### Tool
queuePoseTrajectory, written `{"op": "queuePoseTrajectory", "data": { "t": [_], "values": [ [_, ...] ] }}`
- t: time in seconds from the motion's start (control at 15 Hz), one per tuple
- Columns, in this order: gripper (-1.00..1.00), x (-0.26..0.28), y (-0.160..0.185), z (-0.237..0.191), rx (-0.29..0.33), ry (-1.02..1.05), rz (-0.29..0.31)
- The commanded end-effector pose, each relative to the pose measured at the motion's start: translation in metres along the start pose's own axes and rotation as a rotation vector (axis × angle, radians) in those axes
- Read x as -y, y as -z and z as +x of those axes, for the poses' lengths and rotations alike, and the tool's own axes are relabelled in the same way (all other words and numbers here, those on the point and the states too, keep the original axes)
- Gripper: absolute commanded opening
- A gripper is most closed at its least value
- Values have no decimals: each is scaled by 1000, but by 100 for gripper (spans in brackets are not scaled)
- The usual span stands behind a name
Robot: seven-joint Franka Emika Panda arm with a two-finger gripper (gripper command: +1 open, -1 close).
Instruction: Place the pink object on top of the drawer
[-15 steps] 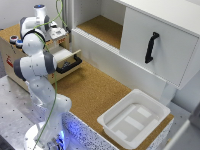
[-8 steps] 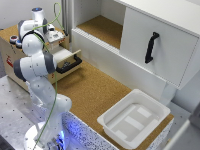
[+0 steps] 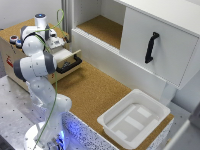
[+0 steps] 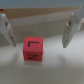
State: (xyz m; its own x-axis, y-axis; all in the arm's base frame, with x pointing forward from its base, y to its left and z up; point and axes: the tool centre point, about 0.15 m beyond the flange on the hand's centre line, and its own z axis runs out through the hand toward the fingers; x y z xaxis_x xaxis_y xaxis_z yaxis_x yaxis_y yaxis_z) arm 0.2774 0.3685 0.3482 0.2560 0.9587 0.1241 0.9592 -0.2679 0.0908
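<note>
In the wrist view the pink object (image 4: 33,49), a cube with a dark mark on its upper face, rests on a pale surface. My gripper (image 4: 39,45) is open, with one finger (image 4: 7,30) on each side of the cube and a gap between each and the cube. In the exterior view the arm reaches over the drawer (image 3: 15,52) at the exterior view's left, with the gripper (image 3: 54,46) low above its pulled-out pale tray and black bar handle (image 3: 70,65). The arm hides the pink object there.
A large white cabinet (image 3: 155,45) with a black vertical handle and an open cork-floored bay (image 3: 102,27) stands at the back. A white plastic tub (image 3: 132,120) sits on the cork table at the exterior view's right. Small items lie on the drawer unit's top (image 3: 12,39).
</note>
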Motion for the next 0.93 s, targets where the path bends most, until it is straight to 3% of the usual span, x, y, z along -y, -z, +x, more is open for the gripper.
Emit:
{"op": "queuePoseTrajectory", "data": {
  "t": [0.0, 0.2, 0.27, 0.87],
  "values": [
    [100, 8, -20, -10, -124, 34, 27],
    [100, 6, -25, -4, -72, 44, 37],
    [-100, 5, -28, -4, -39, 44, 44],
    [-100, 9, -24, -6, 24, 39, 69]
  ]
}}
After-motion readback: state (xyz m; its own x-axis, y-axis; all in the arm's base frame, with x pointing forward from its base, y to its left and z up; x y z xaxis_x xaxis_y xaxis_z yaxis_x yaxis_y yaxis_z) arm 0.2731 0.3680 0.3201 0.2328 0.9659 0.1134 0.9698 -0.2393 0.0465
